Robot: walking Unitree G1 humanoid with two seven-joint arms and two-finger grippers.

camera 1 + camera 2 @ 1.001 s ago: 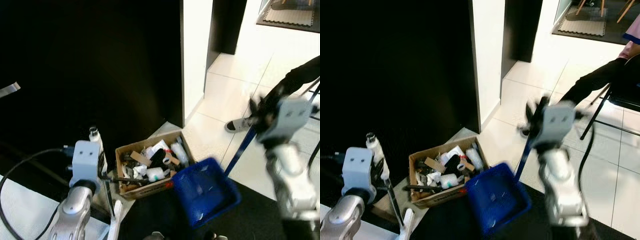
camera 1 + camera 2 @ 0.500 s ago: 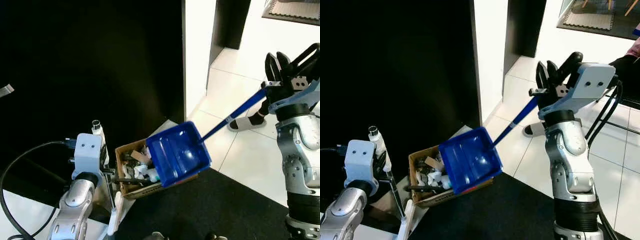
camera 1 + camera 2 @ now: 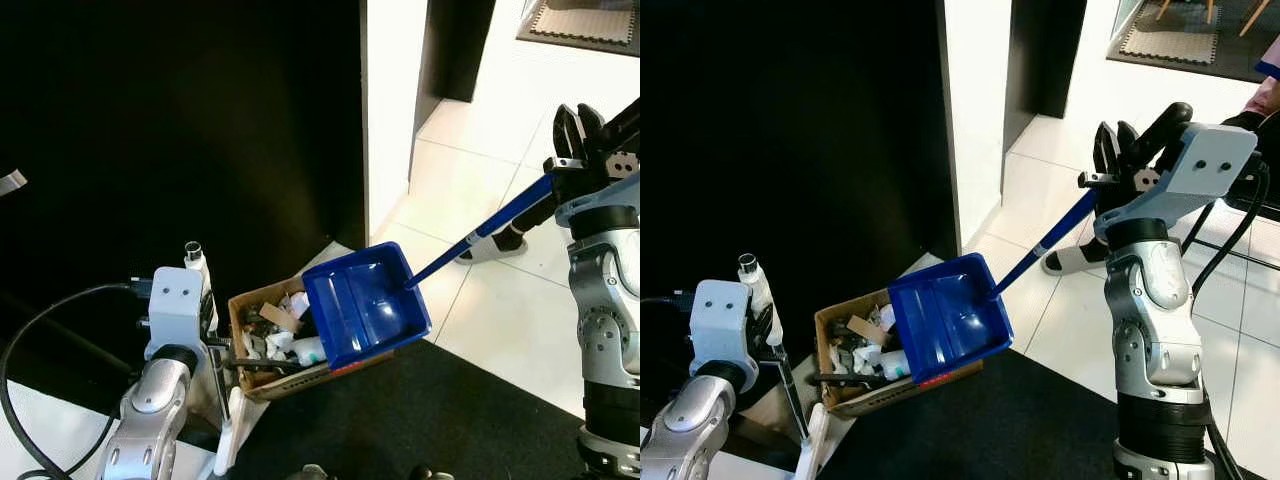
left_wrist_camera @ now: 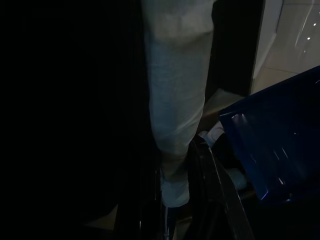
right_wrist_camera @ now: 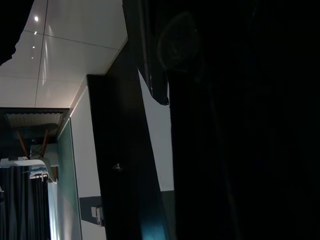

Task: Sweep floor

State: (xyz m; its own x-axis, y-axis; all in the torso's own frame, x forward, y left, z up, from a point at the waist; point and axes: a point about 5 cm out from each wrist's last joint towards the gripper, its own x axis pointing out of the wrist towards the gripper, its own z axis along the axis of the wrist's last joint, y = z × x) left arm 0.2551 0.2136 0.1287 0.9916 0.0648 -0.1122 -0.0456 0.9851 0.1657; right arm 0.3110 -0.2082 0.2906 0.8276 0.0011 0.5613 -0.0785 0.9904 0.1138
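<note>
A blue dustpan (image 3: 365, 305) hangs tilted over the right end of a cardboard box (image 3: 262, 378) full of scraps and small bottles. Its long blue handle (image 3: 480, 228) rises to the right into my right gripper (image 3: 562, 168), which is shut on it at chest height. At the lower left, my left gripper (image 4: 175, 205) is shut on a pale broom handle (image 4: 175, 100) that stands upright beside the box. The handle's capped top (image 3: 190, 255) shows above my left wrist. The dustpan (image 4: 280, 145) also appears close by in the left wrist view.
A black wall (image 3: 180, 130) rises behind the box, with a white pillar (image 3: 390, 100) to its right. A dark mat (image 3: 450, 420) covers the floor in front. A seated person's leg and sandalled foot (image 3: 1070, 260) rest on the pale tiles beside a chair (image 3: 1240, 225).
The dustpan has risen from the dark mat and swung left, over the box. My right arm has lifted with its handle. The left arm with the broom has stayed put.
</note>
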